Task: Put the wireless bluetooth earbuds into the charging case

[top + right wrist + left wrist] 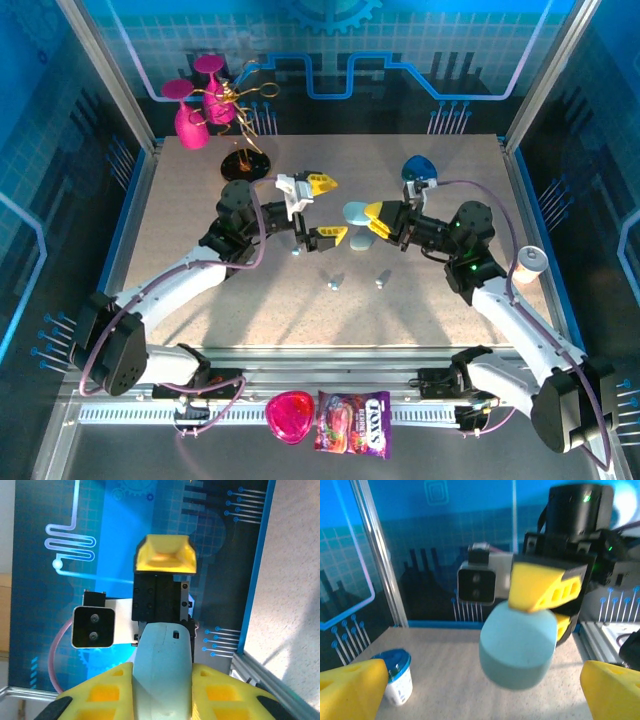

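Right gripper (377, 220) pinches the charging case (355, 214) by one end and holds it clear of the table (200, 200), near the table's middle. In the right wrist view, its fingers (102, 695) press on both flat sides of the case (165, 670). Left gripper (330, 210) faces the case with its jaws spread wide and touches nothing. In the left wrist view, the case (517, 652) hangs between its two fingertips (350, 687).

The case lid appears shut. Two small pale pieces on the table just in front of the grippers are judged to be the earbuds (333, 285); they are too small to confirm.

Hazards:
- Slip or rotation. The case is smooth and rounded, and the grip covers one end only. An off-centre closure by the left jaws would likely twist it out of the pinch.
- Drop. Releasing the right grip before the left one is secure lets the case fall.
- Scattered earbuds. A dropped case or a low sweep of either arm could knock them away.
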`<state>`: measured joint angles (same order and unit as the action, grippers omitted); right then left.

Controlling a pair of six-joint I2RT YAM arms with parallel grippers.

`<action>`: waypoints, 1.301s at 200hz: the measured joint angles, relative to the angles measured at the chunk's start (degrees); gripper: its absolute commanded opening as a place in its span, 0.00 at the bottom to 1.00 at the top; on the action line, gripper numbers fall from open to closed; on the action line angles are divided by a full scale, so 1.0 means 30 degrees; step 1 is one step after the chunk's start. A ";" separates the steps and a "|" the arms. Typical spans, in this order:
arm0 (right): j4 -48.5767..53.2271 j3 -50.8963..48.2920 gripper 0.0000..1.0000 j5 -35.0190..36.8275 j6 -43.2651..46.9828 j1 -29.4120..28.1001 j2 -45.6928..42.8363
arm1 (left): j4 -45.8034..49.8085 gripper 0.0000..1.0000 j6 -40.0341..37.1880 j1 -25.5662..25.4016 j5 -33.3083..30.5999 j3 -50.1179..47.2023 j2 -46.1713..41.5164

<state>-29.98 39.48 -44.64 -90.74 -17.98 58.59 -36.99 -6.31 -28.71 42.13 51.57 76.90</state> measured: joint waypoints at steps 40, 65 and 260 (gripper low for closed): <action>-0.2907 -0.0051 0.00 0.0051 -0.2572 -0.0109 0.1158 | -0.2288 0.95 0.1515 -0.0095 0.0882 0.0000 0.0539; -0.4007 -0.0051 0.00 0.0211 -0.3468 -0.0415 0.1734 | -0.3002 0.87 0.2106 -0.0131 0.1224 -0.0015 0.0852; -0.3869 0.0772 0.00 0.0146 -0.3096 -0.1035 0.1821 | -0.4350 0.46 0.3140 -0.0197 0.1916 -0.0015 0.1457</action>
<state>-41.58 41.80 -44.21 -100.03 -21.08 64.05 -50.04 3.11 -29.30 47.88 51.53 81.28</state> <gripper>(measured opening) 0.228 0.482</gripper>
